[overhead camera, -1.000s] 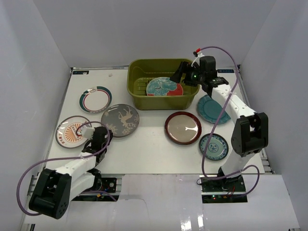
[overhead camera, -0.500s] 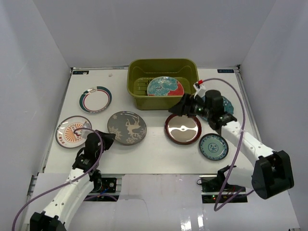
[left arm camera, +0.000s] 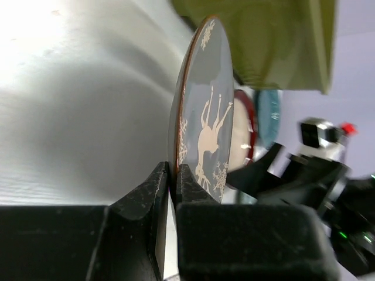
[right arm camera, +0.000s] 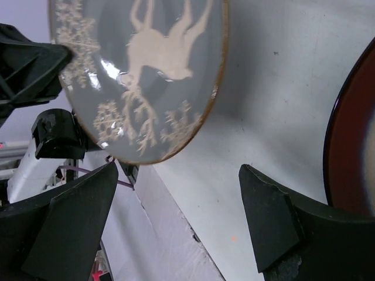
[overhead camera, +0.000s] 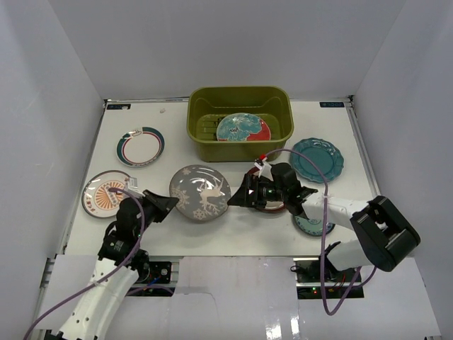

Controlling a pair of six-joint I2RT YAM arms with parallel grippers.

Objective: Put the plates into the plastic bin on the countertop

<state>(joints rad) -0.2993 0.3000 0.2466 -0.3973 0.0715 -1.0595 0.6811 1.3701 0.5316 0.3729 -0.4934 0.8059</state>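
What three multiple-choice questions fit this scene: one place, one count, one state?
1. Where is the floral plate? A in the plastic bin; B stacked on another plate; C on the floor.
2. How many plates are in the bin? A three; B one; C none.
3. The grey plate is: A inside the bin; B broken; C clamped by the left gripper.
Answers: A, it lies within the bin's walls. B, only the floral plate is inside. C, the fingers pinch its rim.

We lose most of the glossy dark red round plate (right arm camera: 355,140) past the frame edge; the right arm hides part of the small teal plate (overhead camera: 308,227).
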